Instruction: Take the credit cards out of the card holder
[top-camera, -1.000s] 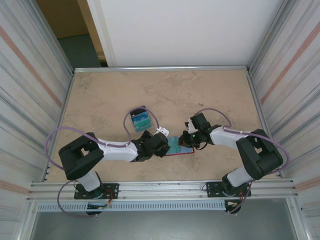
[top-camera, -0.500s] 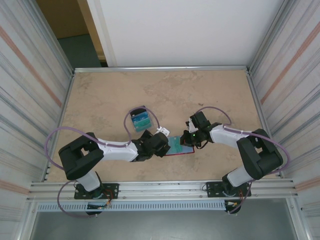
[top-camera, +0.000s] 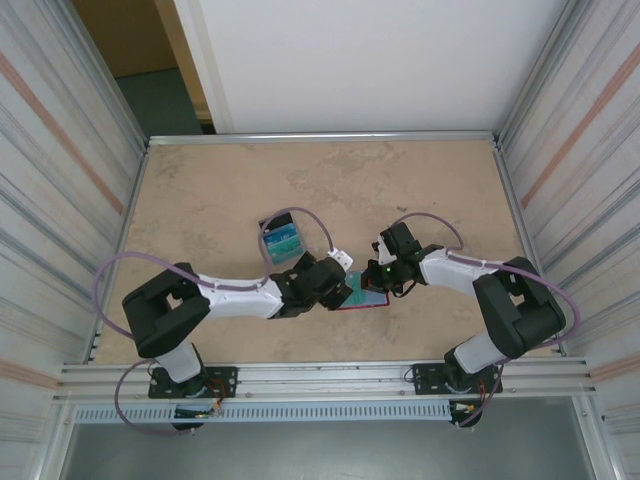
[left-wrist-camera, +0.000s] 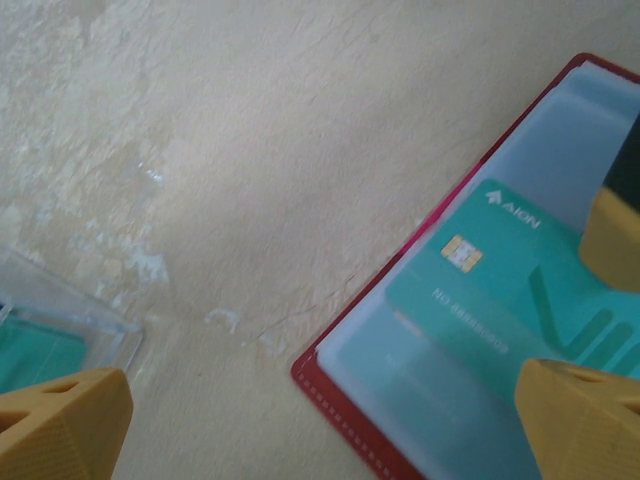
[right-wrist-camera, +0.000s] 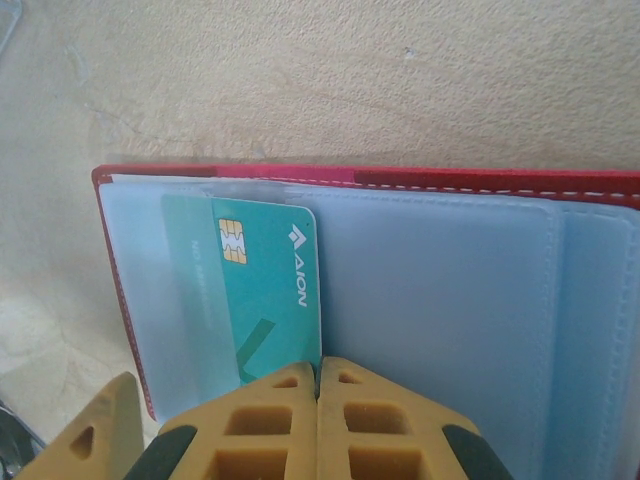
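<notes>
At the near middle of the counter (top-camera: 400, 190), both arms meet over the card holder (top-camera: 366, 296).

Right jaws: pressed together, a card's edge between them. The closed yellow pads (right-wrist-camera: 270, 425) sit over the inside of the open holder, at the side edge of a teal credit card (right-wrist-camera: 268, 290). This reads as a pinch on the card's edge. Such a grip is good for keeping the card steady or for pulling it along its sleeve. Cannot tell which.

Left jaws: spread wide, holding nothing. One yellow fingertip (left-wrist-camera: 60, 425) hangs over bare counter and the other is over the holder's pale panel, so the holder's red-edged corner lies between them. Likely staged to close on the card once enough of it is free.

Card: chip and "AION" lettering face up. One part lies under frosted plastic and the rest is bare. Judged partly drawn from its pocket, not yet out.

Holder: open flat, blue-grey panels up, red border showing, between the two wrists.

Further out: a clear tray (top-camera: 282, 238) with something teal in it, well apart on the left arm's side. Probably where the cards go.

Risk: the light holder may slide or lift with the card if the right contact slips.
</notes>
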